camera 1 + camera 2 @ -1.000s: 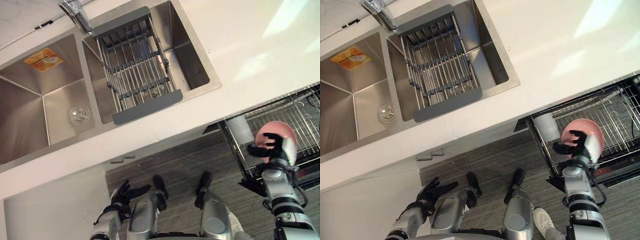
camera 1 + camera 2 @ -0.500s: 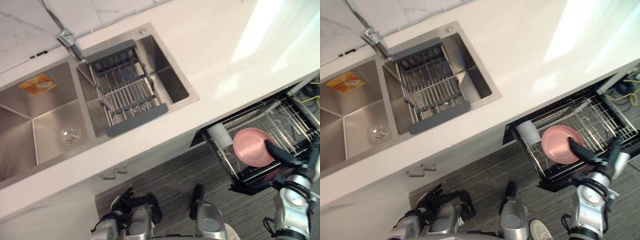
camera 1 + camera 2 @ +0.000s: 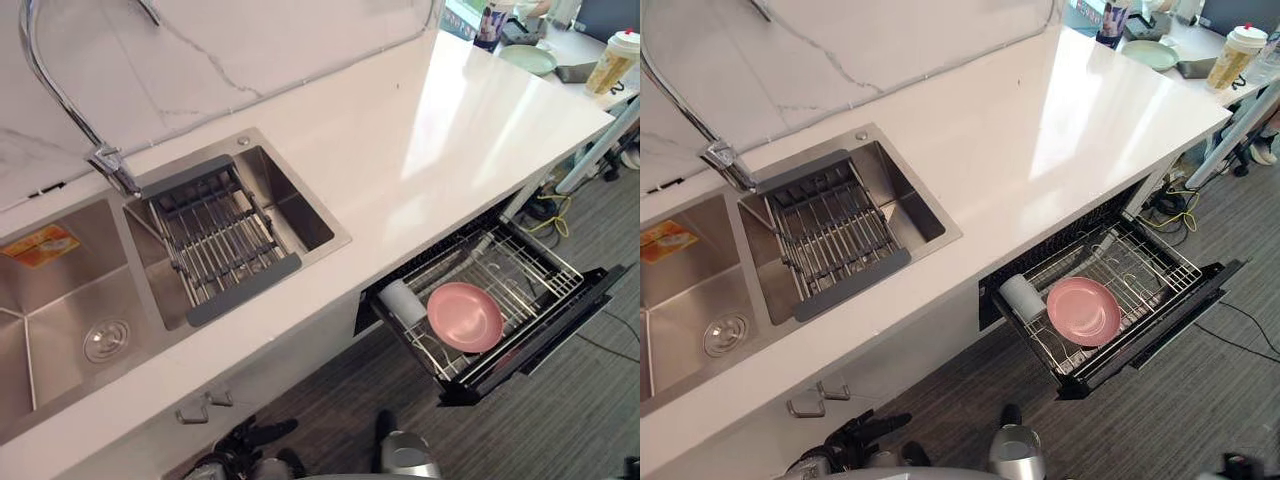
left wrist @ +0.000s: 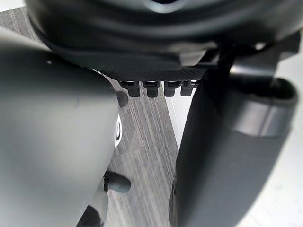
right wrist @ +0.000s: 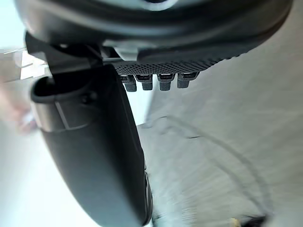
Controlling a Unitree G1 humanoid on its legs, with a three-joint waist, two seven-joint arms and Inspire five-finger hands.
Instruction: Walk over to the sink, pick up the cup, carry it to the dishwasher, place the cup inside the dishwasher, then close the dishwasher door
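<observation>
The pink plate [image 3: 465, 316], round and shallow from above, lies in the wire rack [image 3: 525, 262] of the open dishwasher drawer [image 3: 560, 325], beside a white cup [image 3: 403, 303]. No hand touches it. My left hand [image 3: 250, 440] hangs low by the cabinet front with relaxed fingers, well left of the drawer; in the left wrist view its thumb [image 4: 213, 156] stands straight over the floor. In the right wrist view my right hand [image 5: 94, 156] is over the grey floor, thumb straight, holding nothing.
The double sink [image 3: 60, 310] with a drain rack [image 3: 220, 245] and tall faucet [image 3: 60, 90] is at the left of the white counter [image 3: 440, 140]. A green plate [image 3: 528, 58], a drink cup [image 3: 613, 60] and a bottle [image 3: 490, 22] stand at its far end.
The camera has pulled back and up. My right hand let go of the pink plate in the rack and drew away from the drawer.
</observation>
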